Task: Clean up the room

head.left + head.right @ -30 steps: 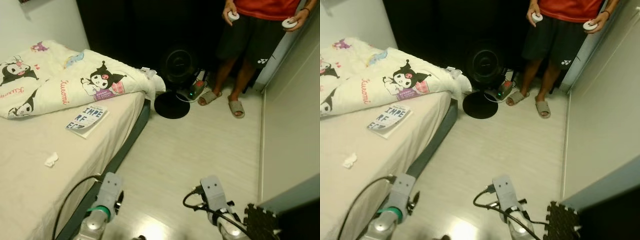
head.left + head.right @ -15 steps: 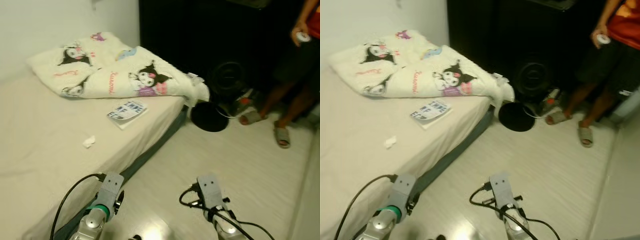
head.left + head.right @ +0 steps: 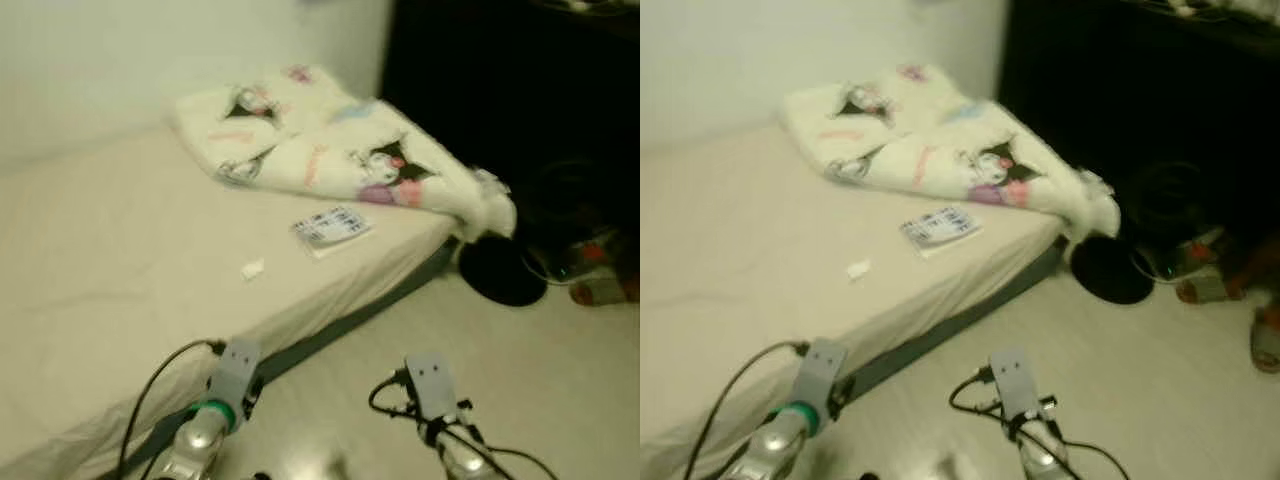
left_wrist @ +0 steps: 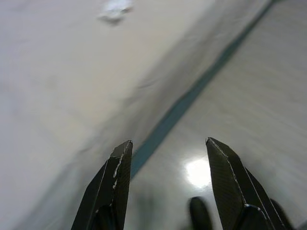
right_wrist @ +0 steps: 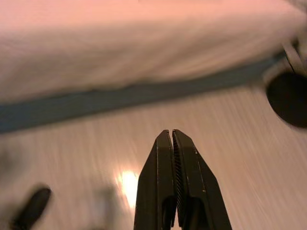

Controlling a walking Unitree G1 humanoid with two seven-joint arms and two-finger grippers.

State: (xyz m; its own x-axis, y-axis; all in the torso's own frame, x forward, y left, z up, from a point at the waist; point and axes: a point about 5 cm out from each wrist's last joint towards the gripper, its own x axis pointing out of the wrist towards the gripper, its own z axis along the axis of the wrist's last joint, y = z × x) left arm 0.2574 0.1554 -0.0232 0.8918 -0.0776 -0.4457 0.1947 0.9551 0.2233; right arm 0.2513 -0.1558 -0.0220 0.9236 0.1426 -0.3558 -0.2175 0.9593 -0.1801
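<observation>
While view blurs, crumpled scrap (image 3: 253, 268) lies mid-bed (image 3: 100, 250), ahead of left pincer (image 4: 165, 153), spread wide, empty; book (image 3: 332, 226) lies beyond. Right pincer (image 5: 172, 139) pressed closed, empty, over floor (image 3: 560, 360). Left arm nearer.

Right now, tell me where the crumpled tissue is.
The crumpled tissue lies on the bed, ahead and left in the eye views, just nearer than the book.
</observation>
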